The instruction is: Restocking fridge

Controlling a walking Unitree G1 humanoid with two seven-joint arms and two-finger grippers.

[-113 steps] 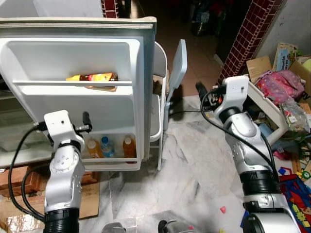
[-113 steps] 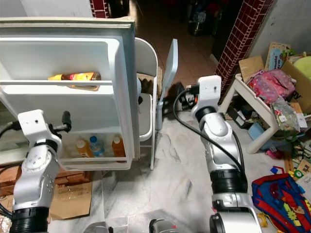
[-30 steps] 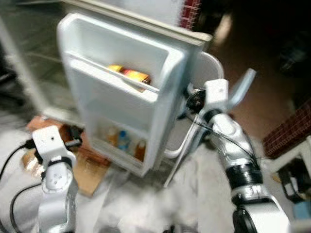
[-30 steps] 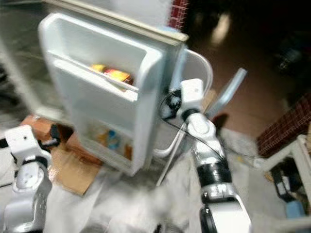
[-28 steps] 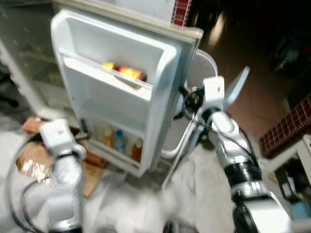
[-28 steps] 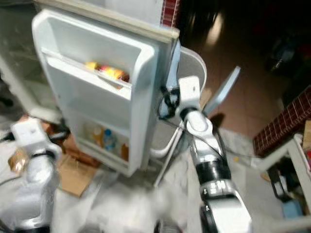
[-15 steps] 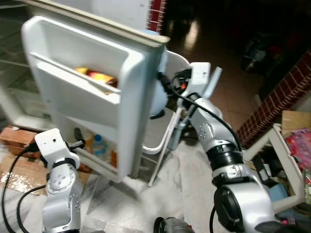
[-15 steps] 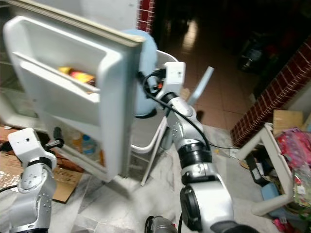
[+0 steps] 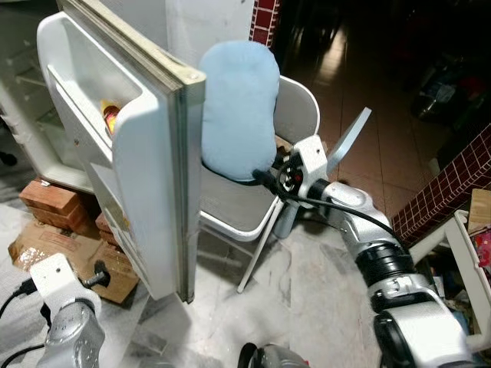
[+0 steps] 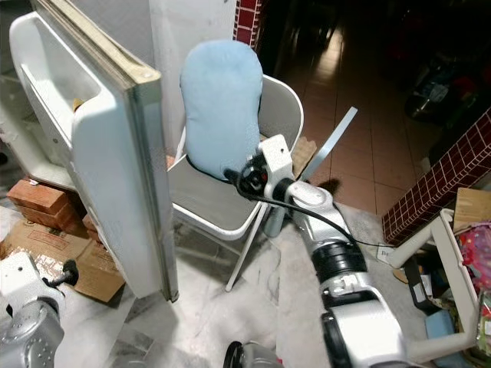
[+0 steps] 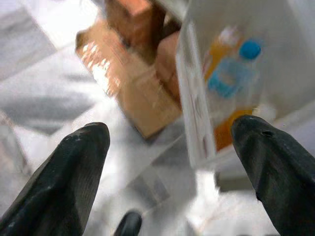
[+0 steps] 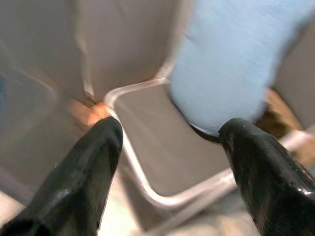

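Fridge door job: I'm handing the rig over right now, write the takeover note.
Left gripper: open, empty, low beside the fridge door's bottom end, above the cardboard on the floor.
Right gripper: open, empty, held over the seat of the white folding chair, just below the blue cushion propped on its back.
Door stands open, edge-on to the head camera. Bottles sit in its lower shelf; a yellow and red item lies in the upper shelf.
Done: some items are in the door shelves.
Left: neither gripper holds anything to stock, and the door is not yet shut.
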